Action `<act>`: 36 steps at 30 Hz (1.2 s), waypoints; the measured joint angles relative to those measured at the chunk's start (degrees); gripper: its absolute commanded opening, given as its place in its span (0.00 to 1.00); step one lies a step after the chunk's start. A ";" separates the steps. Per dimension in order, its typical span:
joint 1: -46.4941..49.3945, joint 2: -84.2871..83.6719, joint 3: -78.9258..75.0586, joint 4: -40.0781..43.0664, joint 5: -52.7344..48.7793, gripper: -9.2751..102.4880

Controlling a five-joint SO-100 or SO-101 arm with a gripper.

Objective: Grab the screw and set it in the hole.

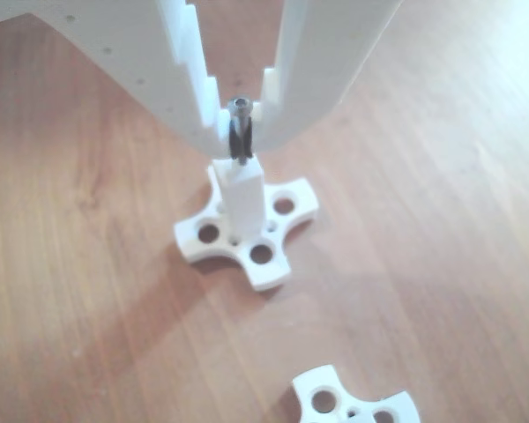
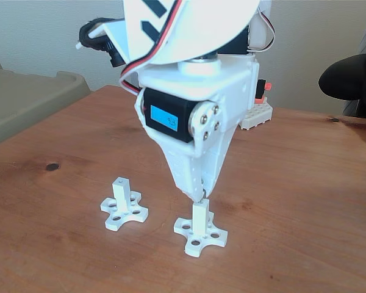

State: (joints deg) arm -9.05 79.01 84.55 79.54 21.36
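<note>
White plastic was most of what stood on the wooden table (image 2: pixel 305 183). In the fixed view, furthest left, a spare post (image 2: pixel 123 207) on its cross base sat untouched, well apart from the work. Right of it stood the target post (image 2: pixel 199 227), and directly above it the gripper (image 2: pixel 198 196) hung nose-down, its fingers (image 1: pixel 194 97) clamped on the screw (image 1: pixel 241 132). In the other view the screw stood upright, head up, its tip at the post's top face, where the hole (image 1: pixel 240 164) should be. I judged the grab done and the seating begun but unfinished: most of the shank was showing. The hole itself was covered by the screw, so I couldn't tell how deep the tip sat. At the lower right, another cross base (image 1: pixel 353 401) was cut off by the frame.
</note>
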 measured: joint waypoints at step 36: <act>-0.44 0.00 0.18 -0.88 0.00 0.04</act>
State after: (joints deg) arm -9.49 79.01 84.73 78.66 21.36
